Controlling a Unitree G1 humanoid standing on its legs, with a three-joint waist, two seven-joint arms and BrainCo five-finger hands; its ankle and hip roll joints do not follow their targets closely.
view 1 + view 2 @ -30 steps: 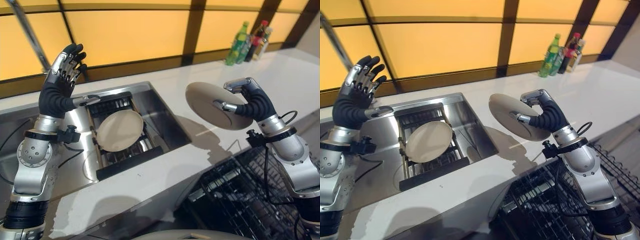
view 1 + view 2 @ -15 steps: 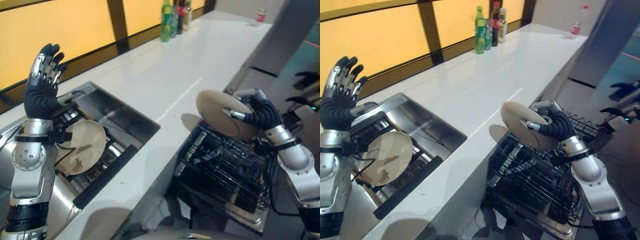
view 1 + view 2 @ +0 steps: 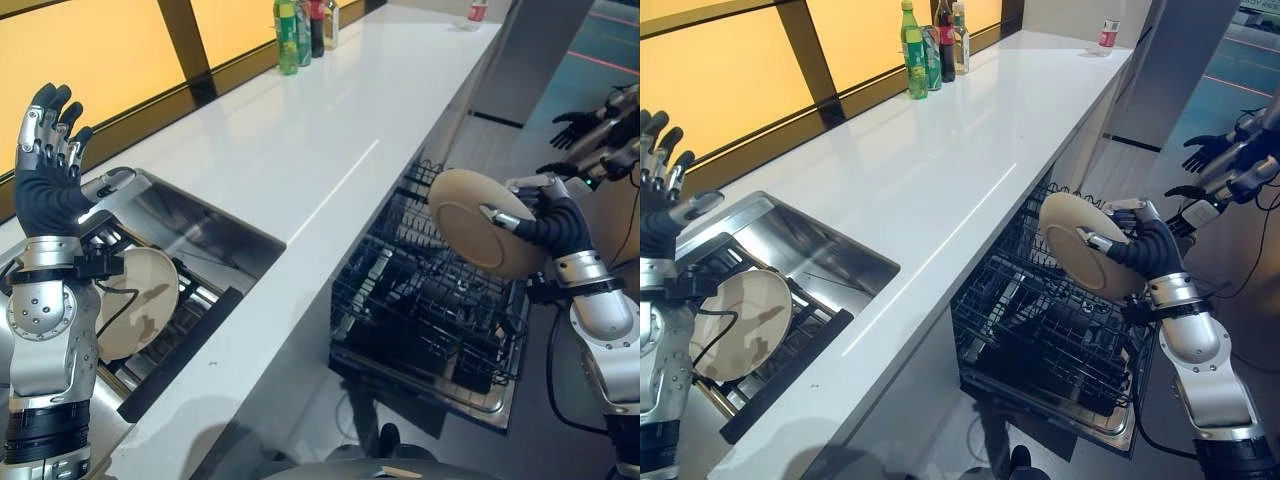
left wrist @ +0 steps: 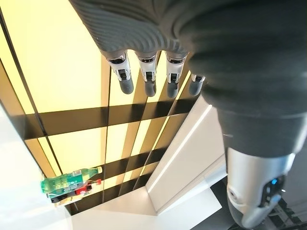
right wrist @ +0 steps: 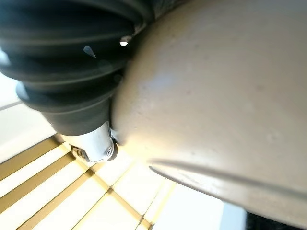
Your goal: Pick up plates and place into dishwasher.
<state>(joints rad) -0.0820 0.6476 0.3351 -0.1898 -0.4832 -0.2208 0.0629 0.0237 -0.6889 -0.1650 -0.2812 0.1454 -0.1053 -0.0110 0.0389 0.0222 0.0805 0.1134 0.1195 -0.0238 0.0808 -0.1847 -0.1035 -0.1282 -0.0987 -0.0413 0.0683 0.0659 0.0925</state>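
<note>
The right hand (image 3: 545,215) grips a beige plate (image 3: 480,220) by its right rim, thumb across the face and fingers curled behind. The plate is tilted on edge, face turned left, and hangs in the air above the far right part of the rack (image 3: 430,300), touching none of its wires. The rack is pulled out below the front edge of the counter (image 3: 300,140); its near left part lies open, with dark tines standing in rows. Right of the rack the floor (image 3: 1240,260) is bare up to another robot's dark hand (image 3: 1205,152) at the far right.

A second plate (image 3: 135,300) leans in a black holder (image 3: 170,345) inside the sink (image 3: 220,235) at the left, its rim close to the holder's near bar. The left hand (image 3: 45,165) is raised over the sink's left side, fingers straight and spread, palm empty, well apart from that plate.

The counter between sink and rack is bare white. Bottles (image 3: 300,25) stand at its far edge against the yellow wall panels (image 3: 720,70), and a small cup (image 3: 1105,33) sits at the far right corner.
</note>
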